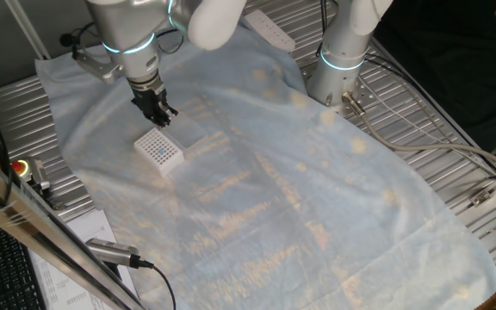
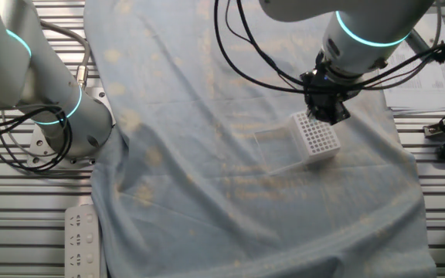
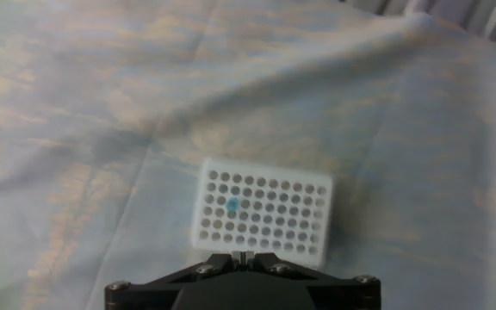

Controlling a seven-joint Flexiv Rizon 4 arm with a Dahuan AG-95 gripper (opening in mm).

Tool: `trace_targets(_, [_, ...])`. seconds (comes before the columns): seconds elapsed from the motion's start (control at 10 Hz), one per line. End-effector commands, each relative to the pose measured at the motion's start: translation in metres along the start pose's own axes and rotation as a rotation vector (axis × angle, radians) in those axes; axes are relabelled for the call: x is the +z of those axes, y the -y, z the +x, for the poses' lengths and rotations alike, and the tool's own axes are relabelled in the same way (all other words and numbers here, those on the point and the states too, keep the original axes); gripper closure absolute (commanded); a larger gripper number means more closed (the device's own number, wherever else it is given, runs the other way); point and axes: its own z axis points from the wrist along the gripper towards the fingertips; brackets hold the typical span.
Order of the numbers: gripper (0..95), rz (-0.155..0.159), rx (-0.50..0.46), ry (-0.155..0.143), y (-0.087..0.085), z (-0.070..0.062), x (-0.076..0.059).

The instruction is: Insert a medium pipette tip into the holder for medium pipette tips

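The holder for medium pipette tips (image 3: 263,213) is a white rectangular block with a grid of dark holes, lying on the pale cloth. It also shows in one fixed view (image 1: 159,151) and in the other fixed view (image 2: 317,136). The medium pipette tip (image 3: 232,205) shows as a teal spot seated in a hole near the holder's left side; it is also a teal spot in one fixed view (image 1: 160,148). My gripper (image 3: 243,257) hovers just above the holder's edge, fingers together, with nothing visibly between them. It also shows in both fixed views (image 1: 163,118) (image 2: 328,113).
A wrinkled pale blue cloth (image 1: 300,198) covers the table. A second arm's base (image 1: 338,65) stands at the cloth's far edge. Cables (image 1: 420,138) run over the metal slats beside it. A white power strip (image 2: 79,239) lies off the cloth.
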Motion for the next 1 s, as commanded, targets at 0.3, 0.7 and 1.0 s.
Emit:
trace_targets(0.3, [95.0,-0.002,0.08,-0.027,0.002,0.003,-0.001])
trace_targets(0.7, [95.0,0.002,0.284,-0.004,0.002,0.003,-0.001])
trace_targets(1.0, [95.0,-0.023,0.248,-0.048,0.017,0.015,-0.008])
